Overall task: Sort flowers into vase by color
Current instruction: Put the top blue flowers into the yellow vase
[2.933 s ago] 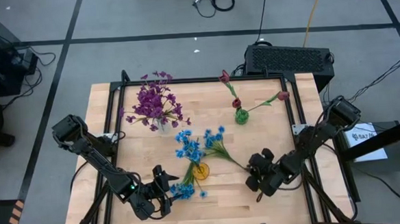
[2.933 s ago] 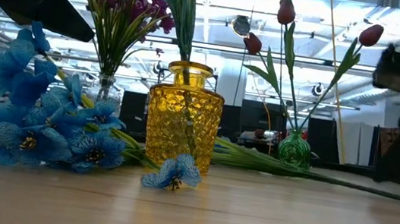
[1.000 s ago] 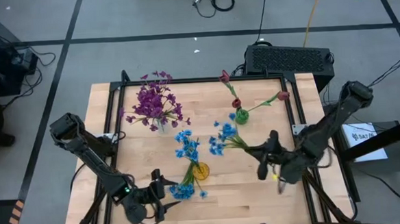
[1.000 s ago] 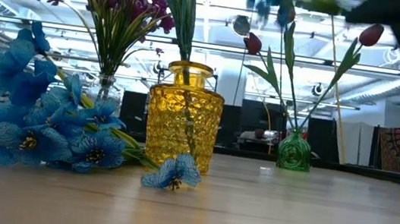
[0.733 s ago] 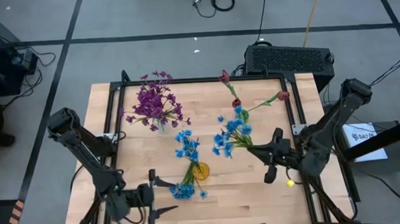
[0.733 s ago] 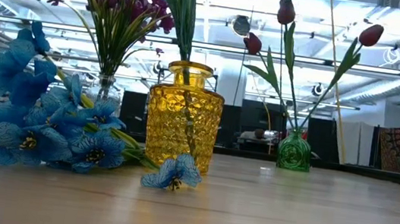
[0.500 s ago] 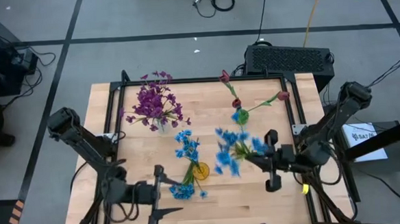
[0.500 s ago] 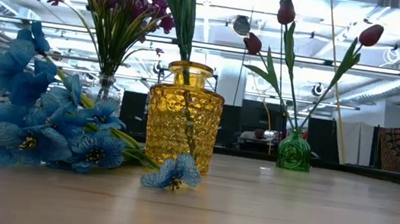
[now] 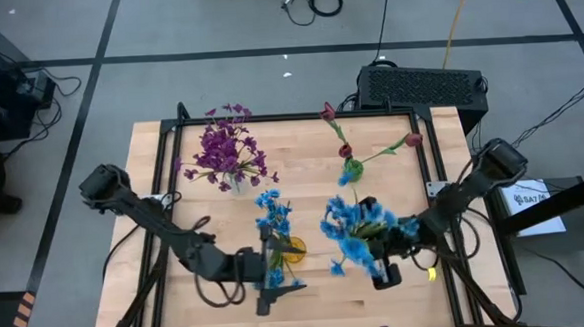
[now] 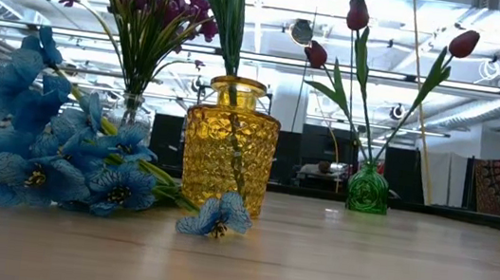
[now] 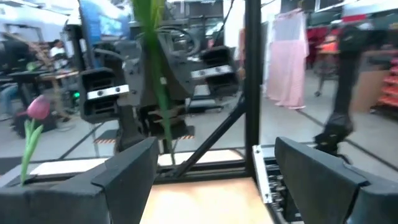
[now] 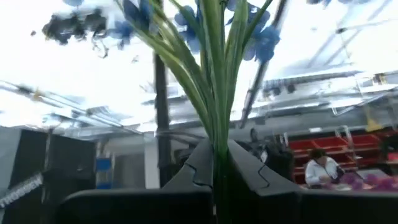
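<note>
I find the right gripper (image 9: pixel 381 262) at the lower right of the high view, clamped on the stems of a blue sprig bunch (image 9: pixel 354 230) lifted clear of the table (image 9: pixel 422 157). The left gripper (image 9: pixel 268 285), lower centre beside the yellow vase (image 9: pixel 294 250), stands spread wide and grasps nothing.

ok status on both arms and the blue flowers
Right gripper shut on blue bunch, lifted. Left gripper open beside yellow vase. Nothing blocking.
</note>
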`<state>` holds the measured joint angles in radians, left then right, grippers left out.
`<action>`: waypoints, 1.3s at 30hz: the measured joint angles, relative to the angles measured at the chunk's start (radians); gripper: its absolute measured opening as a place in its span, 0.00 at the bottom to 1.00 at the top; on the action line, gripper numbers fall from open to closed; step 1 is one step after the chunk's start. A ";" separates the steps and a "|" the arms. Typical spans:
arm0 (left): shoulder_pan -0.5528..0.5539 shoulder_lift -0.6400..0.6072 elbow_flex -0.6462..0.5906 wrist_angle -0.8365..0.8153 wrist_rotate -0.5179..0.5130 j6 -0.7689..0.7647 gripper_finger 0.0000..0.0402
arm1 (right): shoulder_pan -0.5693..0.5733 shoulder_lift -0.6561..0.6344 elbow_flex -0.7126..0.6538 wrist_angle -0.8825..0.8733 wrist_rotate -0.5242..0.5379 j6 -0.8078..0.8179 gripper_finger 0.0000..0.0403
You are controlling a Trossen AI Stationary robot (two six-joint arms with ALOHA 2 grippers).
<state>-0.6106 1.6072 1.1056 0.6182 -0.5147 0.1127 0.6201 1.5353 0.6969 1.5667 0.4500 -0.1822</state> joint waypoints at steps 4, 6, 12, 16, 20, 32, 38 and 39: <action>0.013 0.070 0.044 0.000 -0.047 0.000 0.82 | -0.015 0.055 0.042 -0.014 -0.042 -0.037 0.02; 0.018 0.100 0.066 0.001 -0.072 0.000 0.82 | -0.018 0.086 0.088 -0.002 -0.073 -0.055 0.02; 0.034 0.166 0.106 0.001 -0.091 -0.002 0.82 | -0.004 0.159 0.213 -0.073 -0.118 -0.089 0.02; 0.036 0.186 0.121 0.004 -0.090 -0.002 0.82 | -0.003 0.192 0.261 -0.149 -0.115 -0.111 0.02; 0.040 0.188 0.131 0.005 -0.046 -0.016 0.82 | -0.007 0.215 0.284 -0.154 -0.099 -0.119 0.02; 0.049 0.187 0.131 0.001 0.047 -0.020 0.56 | -0.018 0.226 0.288 -0.174 -0.076 -0.147 0.02; 0.055 0.187 0.131 -0.001 0.043 -0.021 0.34 | -0.016 0.226 0.288 -0.180 -0.077 -0.148 0.03; 0.055 0.187 0.131 -0.001 0.043 -0.021 0.31 | -0.016 0.226 0.288 -0.183 -0.077 -0.148 0.03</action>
<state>-0.5556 1.7943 1.2366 0.6170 -0.4719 0.0921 0.6037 1.7615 0.9848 1.3842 0.3733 -0.3298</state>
